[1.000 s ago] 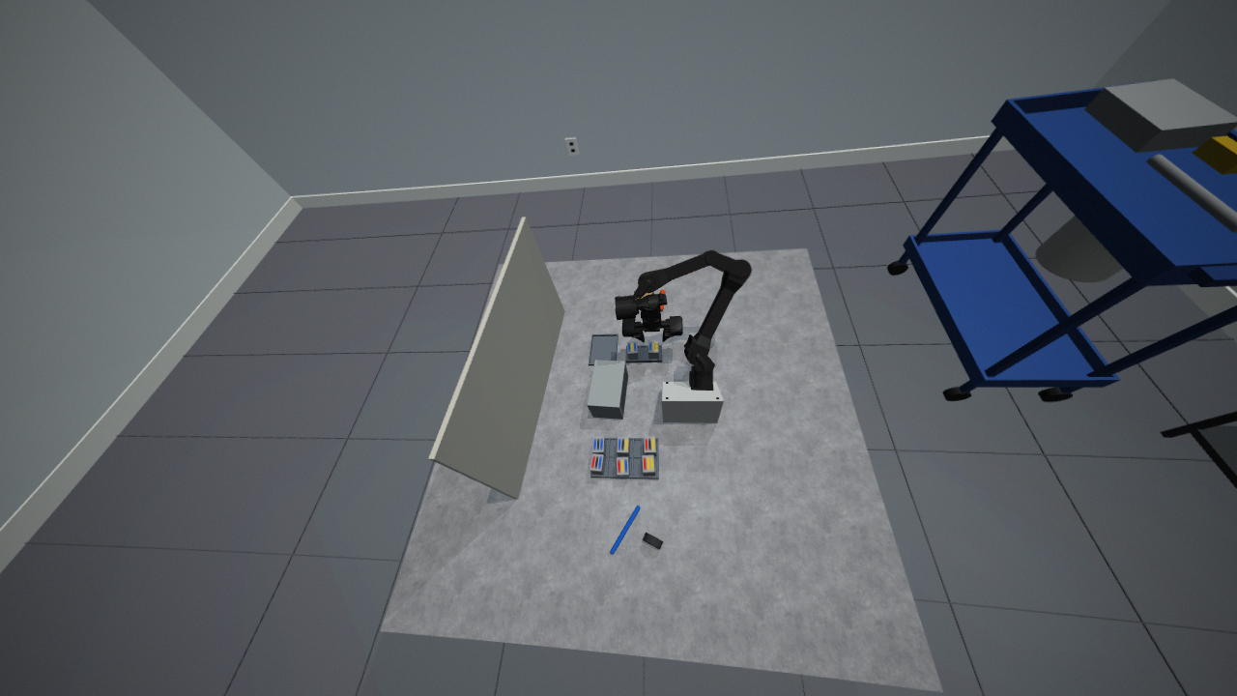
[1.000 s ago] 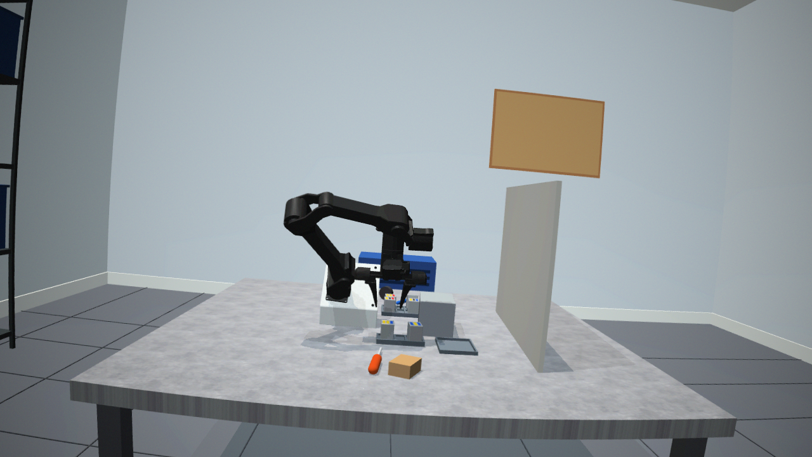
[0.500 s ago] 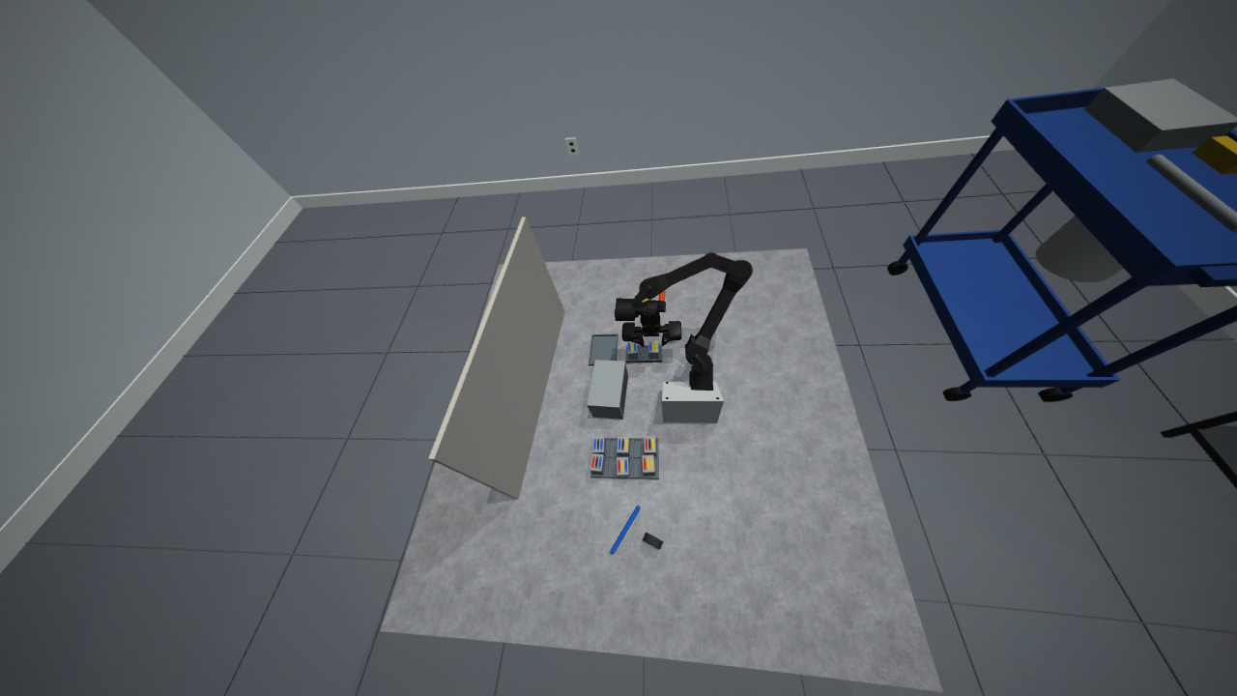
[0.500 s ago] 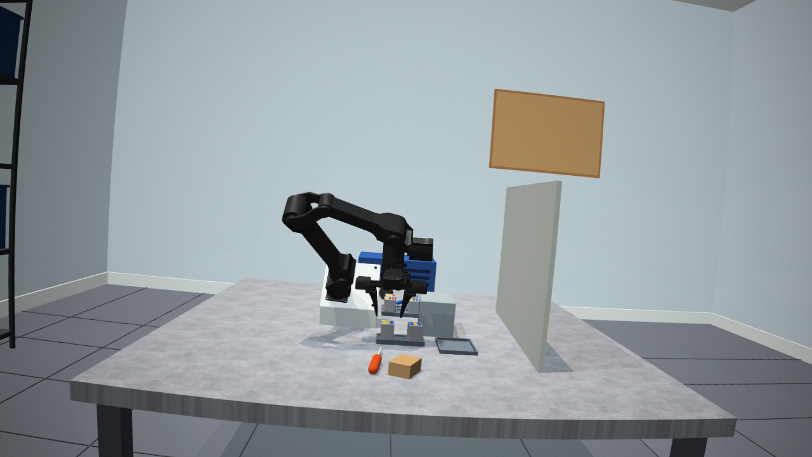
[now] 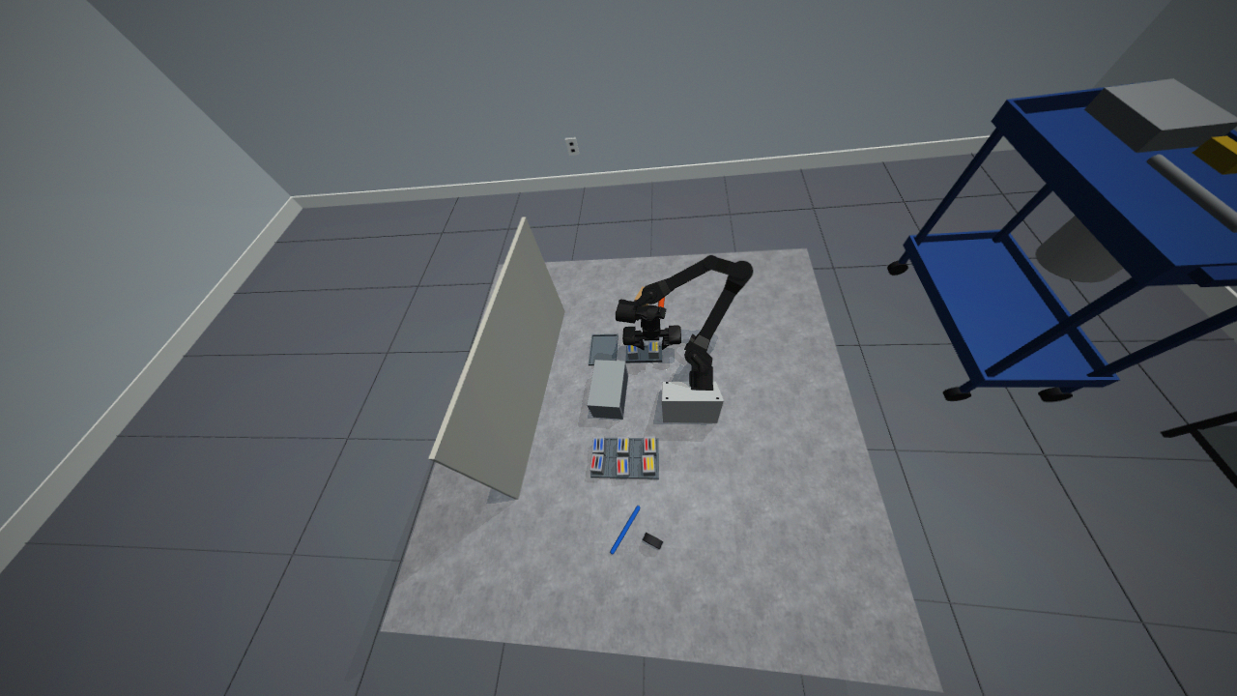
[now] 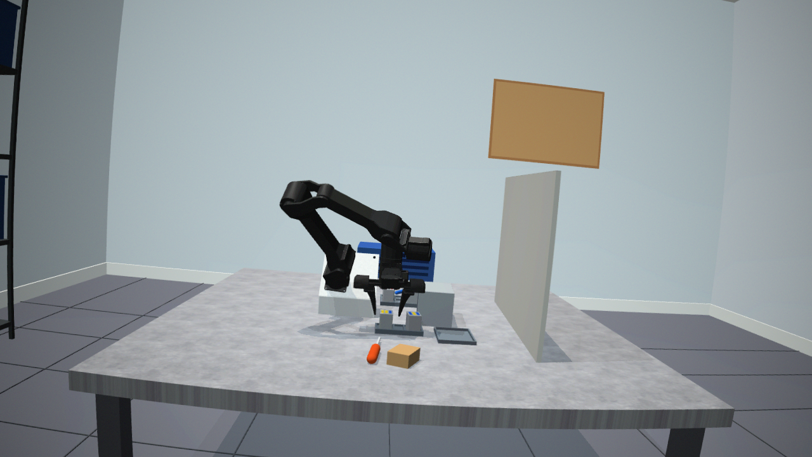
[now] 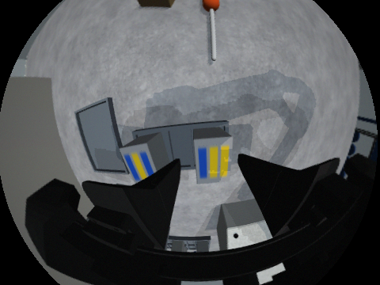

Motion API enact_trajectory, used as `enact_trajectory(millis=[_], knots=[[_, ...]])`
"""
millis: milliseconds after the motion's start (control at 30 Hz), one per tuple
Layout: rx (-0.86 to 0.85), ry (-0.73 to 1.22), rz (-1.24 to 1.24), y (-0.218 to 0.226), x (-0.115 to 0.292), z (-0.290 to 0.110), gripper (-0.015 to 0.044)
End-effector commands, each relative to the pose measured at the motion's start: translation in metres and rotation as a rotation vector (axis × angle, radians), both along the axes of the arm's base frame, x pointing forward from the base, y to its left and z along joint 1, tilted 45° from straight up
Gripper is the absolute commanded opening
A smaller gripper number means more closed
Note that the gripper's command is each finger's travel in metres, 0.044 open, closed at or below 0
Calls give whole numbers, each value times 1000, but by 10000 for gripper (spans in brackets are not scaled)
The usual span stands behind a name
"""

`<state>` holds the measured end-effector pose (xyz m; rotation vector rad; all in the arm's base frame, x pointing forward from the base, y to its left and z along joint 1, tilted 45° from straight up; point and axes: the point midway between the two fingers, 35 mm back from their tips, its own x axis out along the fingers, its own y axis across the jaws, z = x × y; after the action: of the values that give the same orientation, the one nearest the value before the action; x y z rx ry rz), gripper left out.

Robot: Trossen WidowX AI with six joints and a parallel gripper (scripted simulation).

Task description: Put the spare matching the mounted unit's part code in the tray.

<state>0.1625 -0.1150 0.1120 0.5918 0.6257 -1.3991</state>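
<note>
My gripper is open and empty, pointing down. Its fingertips are on either side of the spare with blue, yellow and yellow stripes, close to its top. How far down they reach is hard to tell. A spare with blue, yellow and blue stripes stands beside it, outside the fingers. Both stand upright in the small dark rack, with a bare slot between. The tray is empty. No code on a mounted unit's back is readable.
A grey box stands close to the rack and tray. A tall panel stands beyond the tray. An orange screwdriver and a tan block lie nearby. A second rack holds several striped spares.
</note>
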Motion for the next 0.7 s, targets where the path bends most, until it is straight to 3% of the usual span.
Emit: enact_trajectory(millis=[0, 567, 667], knots=[[1, 4, 4, -4, -1, -5, 300], [-14, 4, 4, -20, -2, -16, 300], [-17, 1, 0, -20, -2, -14, 221]])
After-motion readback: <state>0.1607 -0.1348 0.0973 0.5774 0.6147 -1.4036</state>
